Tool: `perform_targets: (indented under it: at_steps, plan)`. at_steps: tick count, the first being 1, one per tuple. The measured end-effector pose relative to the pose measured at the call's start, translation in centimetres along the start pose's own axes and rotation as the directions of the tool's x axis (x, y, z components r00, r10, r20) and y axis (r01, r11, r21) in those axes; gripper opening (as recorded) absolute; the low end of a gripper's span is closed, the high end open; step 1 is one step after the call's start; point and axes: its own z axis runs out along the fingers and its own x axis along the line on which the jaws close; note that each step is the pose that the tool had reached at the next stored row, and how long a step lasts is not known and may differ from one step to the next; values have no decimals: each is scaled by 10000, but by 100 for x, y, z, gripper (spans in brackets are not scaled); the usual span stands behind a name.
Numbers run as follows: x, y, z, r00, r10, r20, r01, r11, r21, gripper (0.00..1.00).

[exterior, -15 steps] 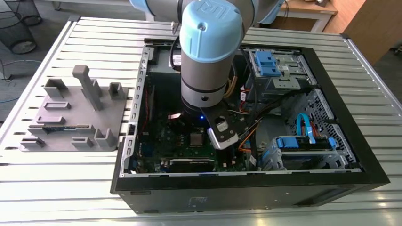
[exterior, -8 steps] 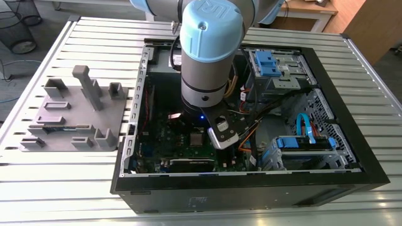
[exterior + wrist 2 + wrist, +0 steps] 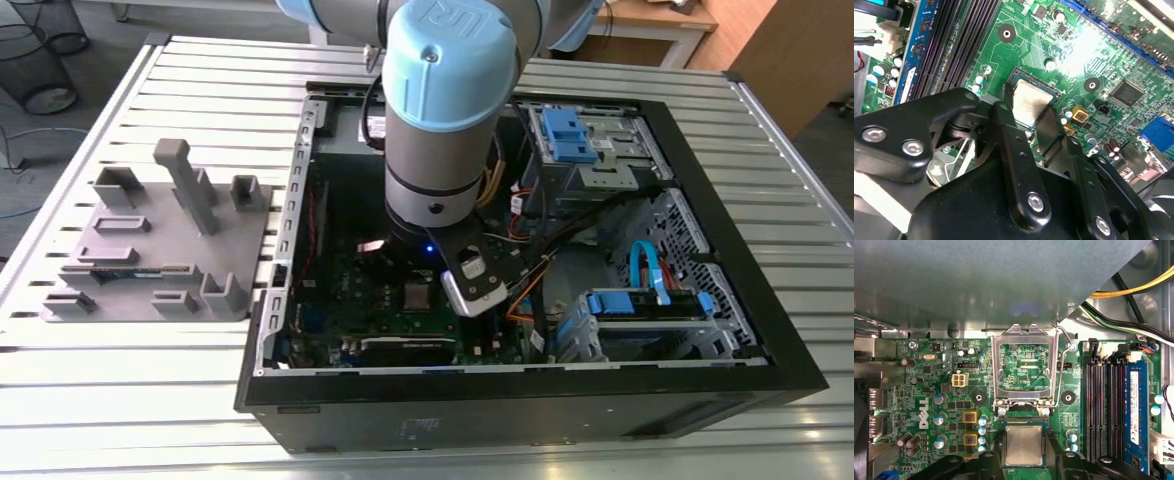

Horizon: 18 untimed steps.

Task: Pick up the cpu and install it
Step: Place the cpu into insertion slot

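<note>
The cpu point(image 3: 1024, 445), a small square chip with a silver top, sits between my gripper's point(image 3: 1024, 452) two black fingers point(image 3: 999, 452), just over the socket on the green motherboard point(image 3: 929, 390). A strip of socket contacts shows beyond its edge. In the second wrist view the cpu point(image 3: 1029, 102) shines between the fingers point(image 3: 1004, 117) of the gripper point(image 3: 1026, 110), which are closing on its opposite edges. The silver socket frame point(image 3: 1024, 335) stands flipped open beside it. In the exterior view my arm point(image 3: 434, 150) reaches down into the open computer case point(image 3: 721, 300).
Black memory slots point(image 3: 1101, 405) and a blue memory stick point(image 3: 1134, 410) run alongside the socket. Yellow and black cables point(image 3: 1134, 287) cross above. A grey fixture plate point(image 3: 147, 250) lies on the slatted table at the exterior view's left. Blue drive brackets point(image 3: 574, 130) sit in the case.
</note>
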Motion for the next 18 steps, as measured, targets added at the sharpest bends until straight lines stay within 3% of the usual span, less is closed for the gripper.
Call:
perform_targets:
  at_steps: [1, 7, 9, 18]
  plan:
    - [0, 0, -1, 10000, 0, -1, 0, 10000, 1, 45]
    - [0, 0, -2, 10000, 0, -1, 0, 10000, 1, 15]
    - [0, 0, -2, 10000, 0, -1, 0, 10000, 1, 11]
    - [-13, 0, -2, 10000, 7, -1, -7, 10000, 3, 11]
